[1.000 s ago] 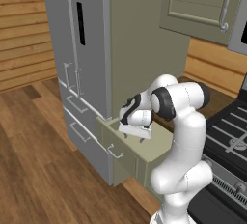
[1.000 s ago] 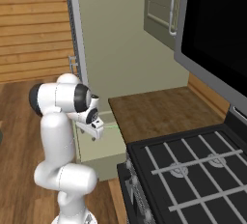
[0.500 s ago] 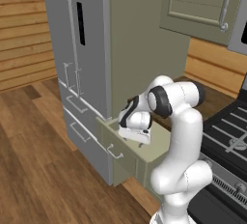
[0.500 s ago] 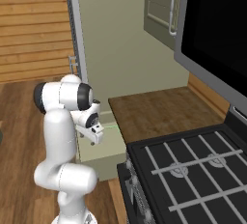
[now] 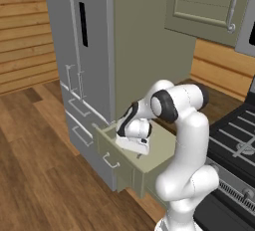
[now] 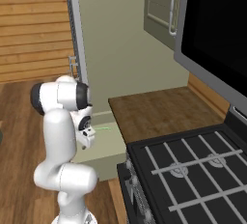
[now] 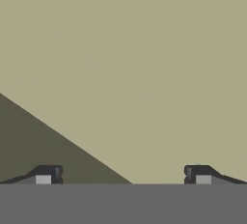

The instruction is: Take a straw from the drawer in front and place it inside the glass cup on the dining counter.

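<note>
Wood-floored kitchen, open drawer (image 5: 130, 163), hand (image 6: 89, 136) spread wide inside, straw (image 6: 102, 129) just beside it.

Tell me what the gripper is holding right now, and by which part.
Nothing is held. The gripper is open, its fingertips wide apart with only bare surface between them, down in the open sage-green drawer; the thin light-green straw lies untouched.
</note>
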You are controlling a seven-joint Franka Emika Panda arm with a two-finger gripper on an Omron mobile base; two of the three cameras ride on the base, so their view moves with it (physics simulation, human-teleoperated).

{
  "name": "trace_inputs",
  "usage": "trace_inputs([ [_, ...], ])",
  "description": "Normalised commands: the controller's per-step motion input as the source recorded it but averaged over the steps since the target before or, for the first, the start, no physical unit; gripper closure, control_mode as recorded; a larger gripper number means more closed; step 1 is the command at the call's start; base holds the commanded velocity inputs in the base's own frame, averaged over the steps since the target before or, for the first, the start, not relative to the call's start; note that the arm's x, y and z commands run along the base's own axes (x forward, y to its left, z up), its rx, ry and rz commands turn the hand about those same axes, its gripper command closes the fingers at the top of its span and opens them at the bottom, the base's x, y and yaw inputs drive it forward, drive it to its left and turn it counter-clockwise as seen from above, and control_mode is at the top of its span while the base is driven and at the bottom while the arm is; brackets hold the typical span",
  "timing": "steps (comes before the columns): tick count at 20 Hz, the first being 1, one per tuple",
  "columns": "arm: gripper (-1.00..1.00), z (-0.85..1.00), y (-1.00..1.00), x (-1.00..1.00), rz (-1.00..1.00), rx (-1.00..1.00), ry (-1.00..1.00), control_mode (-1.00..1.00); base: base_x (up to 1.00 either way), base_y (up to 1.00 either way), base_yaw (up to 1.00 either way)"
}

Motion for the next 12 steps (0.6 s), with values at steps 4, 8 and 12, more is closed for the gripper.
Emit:
trace_inputs([
  [4, -1.00, -0.14, 0.58, -0.45, 0.00, 0.00, 0.04, -1.00, 0.00, 0.00, 0.00],
  [8, -1.00, -0.13, 0.64, -0.45, 0.00, 0.00, 0.03, -1.00, 0.00, 0.00, 0.00],
  [12, -1.00, -0.07, 0.65, -0.40, 0.00, 0.00, 0.02, -1.00, 0.00, 0.00, 0.00],
])
